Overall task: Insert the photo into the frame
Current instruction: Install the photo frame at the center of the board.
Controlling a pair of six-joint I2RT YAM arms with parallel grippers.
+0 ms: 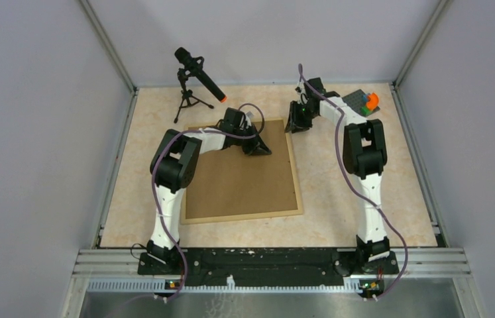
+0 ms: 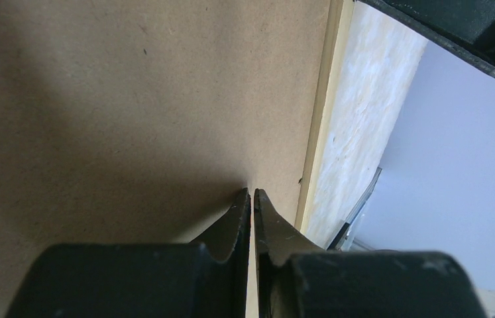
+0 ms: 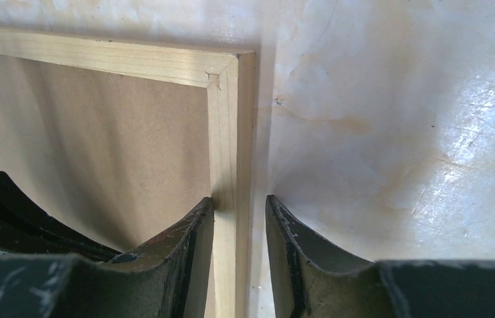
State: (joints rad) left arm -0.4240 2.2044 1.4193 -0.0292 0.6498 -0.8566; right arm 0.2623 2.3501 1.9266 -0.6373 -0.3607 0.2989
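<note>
Brown board [image 1: 244, 185] fills the frame [image 1: 244, 216], no photo shows (hidden underneath?). Left gripper [image 2: 252, 193] at one o'clock: fingers together. Right gripper [image 3: 239, 202]: fingers apart around the frame's edge.

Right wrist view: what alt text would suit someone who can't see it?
Two black fingers of the right gripper straddle a light wood strip of the frame near its corner, one over the brown backing board inside, the other over the pale marbled table outside. The jaws are open, not yet clamped on the wood.

soft even light, tabletop [image 3: 476, 142] glare, shadow under left hand [image 2: 252, 195]
</note>
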